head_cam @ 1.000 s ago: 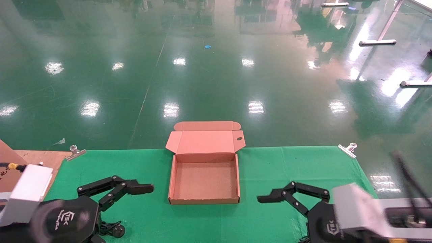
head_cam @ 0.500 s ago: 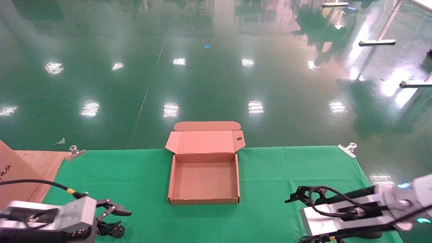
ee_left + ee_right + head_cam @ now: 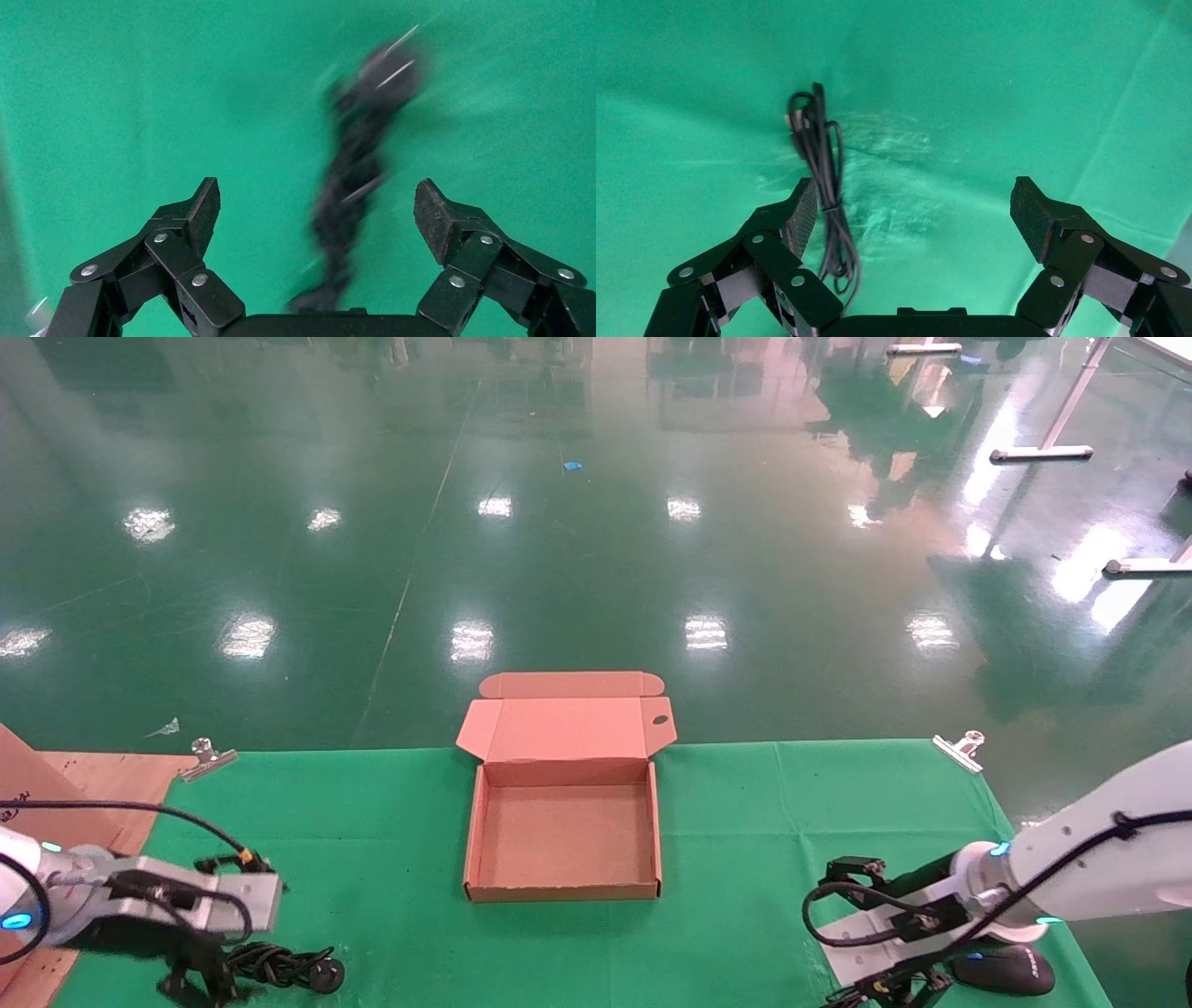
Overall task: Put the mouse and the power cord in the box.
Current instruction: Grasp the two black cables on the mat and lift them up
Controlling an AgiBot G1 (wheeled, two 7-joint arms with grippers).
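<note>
Hovering low at the near left of the green cloth (image 3: 764,803): left gripper (image 3: 318,210), jaws spread wide over the power cord (image 3: 284,966). Near right: right gripper (image 3: 916,210), jaws likewise spread, beside the mouse (image 3: 1004,970). Centre: the box (image 3: 563,891), lid flap back, holding nothing.

I see open green bench (image 3: 372,822) on both sides of the box (image 3: 563,887); its raised lid flap (image 3: 563,728) blocks the far side, its top stands open.
</note>
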